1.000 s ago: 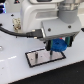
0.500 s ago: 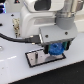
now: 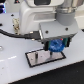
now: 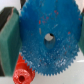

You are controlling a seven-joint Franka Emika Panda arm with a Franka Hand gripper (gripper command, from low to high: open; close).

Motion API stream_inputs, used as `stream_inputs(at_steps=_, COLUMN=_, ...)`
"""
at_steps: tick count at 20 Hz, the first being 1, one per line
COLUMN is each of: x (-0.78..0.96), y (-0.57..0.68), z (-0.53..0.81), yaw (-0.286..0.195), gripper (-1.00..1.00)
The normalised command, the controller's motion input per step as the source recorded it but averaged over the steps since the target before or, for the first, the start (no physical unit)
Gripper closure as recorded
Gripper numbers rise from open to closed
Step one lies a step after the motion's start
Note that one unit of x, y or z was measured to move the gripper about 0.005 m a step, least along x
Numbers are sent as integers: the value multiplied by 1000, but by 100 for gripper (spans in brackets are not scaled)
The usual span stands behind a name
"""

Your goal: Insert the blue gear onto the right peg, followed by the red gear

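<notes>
The single arm's gripper (image 3: pixel 56 46) is clamped on the blue gear (image 3: pixel 56 46), a flat round bright blue plastic disc with a toothed rim and a centre hole, which sits between the fingers just below the white wrist housing. In the wrist view the blue gear (image 4: pixel 46 36) fills most of the frame, its centre hole open, with a dark green finger pad (image 4: pixel 8 40) pressed against its rim on one side. The red gear (image 4: pixel 22 72), a smaller bright red toothed plastic disc, peeks out beyond the blue gear's edge. Directly beneath the gripper lies the black-framed grey rectangular plate (image 3: pixel 37 59) on the white table (image 3: pixel 15 70); the right peg cannot be made out.
</notes>
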Motion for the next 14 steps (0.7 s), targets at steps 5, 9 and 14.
stream_inputs(at_steps=5, x=140, y=-187, z=-99, yaw=0, gripper=100)
stream_inputs(at_steps=9, x=137, y=-147, z=-93, yaw=0, gripper=100)
stream_inputs(at_steps=14, x=177, y=-78, z=-151, yaw=0, gripper=100)
